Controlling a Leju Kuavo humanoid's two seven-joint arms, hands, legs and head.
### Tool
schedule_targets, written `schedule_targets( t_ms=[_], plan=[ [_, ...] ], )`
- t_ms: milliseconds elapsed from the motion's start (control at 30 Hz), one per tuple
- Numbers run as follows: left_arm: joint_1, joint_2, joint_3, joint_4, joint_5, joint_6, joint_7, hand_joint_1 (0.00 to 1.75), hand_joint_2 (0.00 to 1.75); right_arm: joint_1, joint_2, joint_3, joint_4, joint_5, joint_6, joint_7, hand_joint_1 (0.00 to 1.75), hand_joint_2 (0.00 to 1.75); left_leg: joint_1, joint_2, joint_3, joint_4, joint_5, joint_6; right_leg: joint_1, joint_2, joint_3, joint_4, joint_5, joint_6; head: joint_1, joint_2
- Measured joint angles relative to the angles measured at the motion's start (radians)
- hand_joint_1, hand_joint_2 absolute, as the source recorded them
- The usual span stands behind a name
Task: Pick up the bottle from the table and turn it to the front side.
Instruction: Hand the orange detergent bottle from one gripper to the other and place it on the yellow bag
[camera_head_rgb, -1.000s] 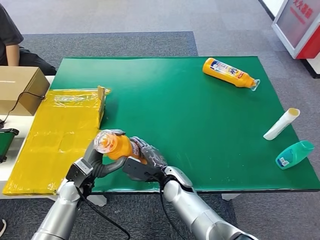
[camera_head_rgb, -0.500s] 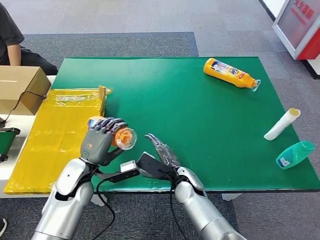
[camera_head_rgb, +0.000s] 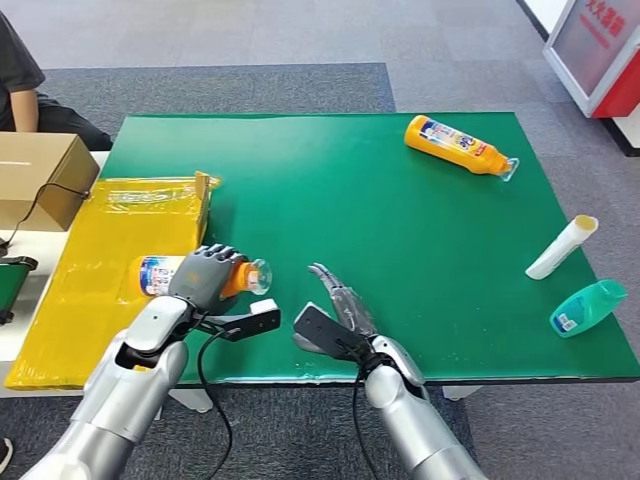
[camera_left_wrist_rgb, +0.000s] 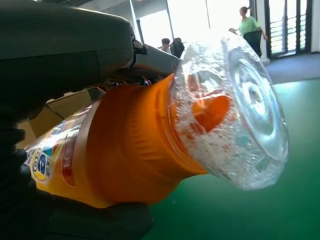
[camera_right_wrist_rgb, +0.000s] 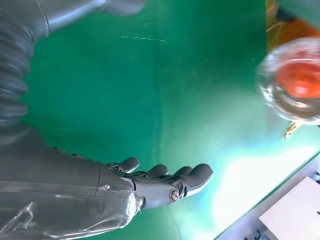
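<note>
Orange bottle (camera_head_rgb: 158, 275) — gripped in left hand (camera_head_rgb: 202, 276).

The bottle (camera_head_rgb: 200, 277) is glossy orange plastic with a clear, shiny cap. The table (camera_head_rgb: 362, 190) wears a matt green cover — smooth. The tray (camera_head_rgb: 98, 270) is wrapped in crinkly, shiny yellow film — beside a dull cardboard box (camera_head_rgb: 38, 170).

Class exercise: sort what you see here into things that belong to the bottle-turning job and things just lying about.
Belongs to the job:
held orange bottle
left hand gripping it
right hand, open
green table

Lying about:
second orange bottle
white tube
teal bottle
yellow sheet
cardboard box
</note>
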Motion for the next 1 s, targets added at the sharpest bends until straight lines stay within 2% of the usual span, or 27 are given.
schedule_targets(
  t_ms=[133, 233, 267, 367, 400, 533, 633, 700, 800, 933, 1000],
  plan=[
    [-0.035, 0.001, 0.036, 0.081, -0.033, -0.016, 0.056, 1.75, 1.75, 0.001, 0.001, -0.007, -0.001, 0.011, 0.005, -0.003, 0.0, 1.75, 0.0, 0.0, 0.0, 0.0, 0.0, 0.0, 0.0, 0.0, 0.0, 0.0, 0.0, 0.0, 0.0, 0.0],
    [-0.054, 0.001, 0.062, 0.12, -0.041, -0.018, 0.066, 1.75, 1.75, 0.001, 0.002, -0.008, -0.001, 0.015, 0.005, -0.005, 0.0, 1.75, 0.0, 0.0, 0.0, 0.0, 0.0, 0.0, 0.0, 0.0, 0.0, 0.0, 0.0, 0.0, 0.0, 0.0],
    [-0.059, 0.001, 0.069, 0.132, -0.044, -0.017, 0.069, 1.58, 1.75, 0.001, 0.003, -0.008, 0.0, 0.016, 0.005, -0.006, 0.0, 1.75, 0.0, -0.001, 0.0, 0.0, 0.0, 0.0, 0.0, 0.0, 0.0, 0.0, 0.0, 0.0, 0.0, 0.0],
    [-0.076, 0.0, 0.1, 0.172, -0.063, -0.005, 0.075, 0.27, 1.75, 0.0, 0.007, -0.009, 0.002, 0.021, 0.006, -0.01, 0.0, 1.75, 0.0, 0.0, 0.0, 0.0, 0.0, 0.0, 0.0, 0.0, 0.0, 0.0, 0.0, 0.0, 0.0, 0.0],
    [-0.081, -0.001, 0.114, 0.187, -0.072, 0.005, 0.075, 0.0, 1.75, 0.0, 0.009, -0.01, 0.004, 0.022, 0.006, -0.013, 0.0, 1.75, 0.0, 0.0, 0.0, 0.0, 0.0, 0.0, 0.0, 0.0, 0.0, 0.0, 0.0, 0.0, 0.0, 0.0],
    [-0.087, -0.008, 0.186, 0.227, -0.088, 0.061, 0.052, 0.0, 1.75, -0.001, 0.012, -0.012, 0.016, 0.022, 0.004, -0.019, 0.0, 1.75, 0.0, 0.0, 0.0, 0.0, 0.0, 0.0, 0.0, 0.0, 0.0, 0.0, 0.0, 0.0, 0.0, 0.0],
    [-0.079, -0.021, 0.236, 0.224, -0.029, 0.1, -0.028, 0.0, 1.75, -0.001, 0.012, -0.012, 0.024, 0.015, 0.001, -0.021, 0.0, 1.75, 0.0, 0.0, 0.0, 0.0, 0.0, 0.0, 0.0, 0.0, 0.0, 0.0, 0.0, 0.0, 0.0, 0.0],
    [-0.057, -0.035, 0.273, 0.192, 0.085, 0.108, -0.13, 0.0, 1.75, 0.0, 0.012, -0.013, 0.028, 0.008, -0.002, -0.023, 0.0, 1.75, 0.0, 0.0, -0.001, 0.0, 0.0, 0.001, 0.0, 0.0, 0.0, 0.0, 0.0, 0.0, 0.0, 0.0],
    [-0.009, -0.052, 0.327, 0.115, 0.324, 0.064, -0.295, 0.0, 1.75, 0.001, 0.012, -0.014, 0.035, -0.003, -0.007, -0.033, 0.0, 1.75, 0.0, 0.0, -0.001, 0.0, 0.0, 0.001, 0.0, 0.0, 0.0, 0.0, 0.0, 0.0, 0.0, 0.0],
    [0.065, -0.061, 0.386, 0.005, 0.637, -0.023, -0.489, 0.0, 1.75, -0.001, 0.012, -0.014, 0.053, -0.013, -0.017, -0.055, 0.0, 1.75, 0.0, 0.0, -0.001, 0.0, -0.001, 0.001, 0.0, 0.0, 0.0, 0.0, 0.0, 0.001, 0.0, 0.0],
    [0.107, -0.066, 0.409, -0.047, 0.794, -0.099, -0.568, 0.0, 1.75, -0.001, 0.012, -0.013, 0.061, -0.018, -0.02, -0.061, 0.0, 1.75, 0.0, 0.0, -0.001, 0.0, -0.001, 0.001, 0.0, 0.0, 0.0, 0.0, -0.001, 0.001, 0.0, 0.0]
  ],
)
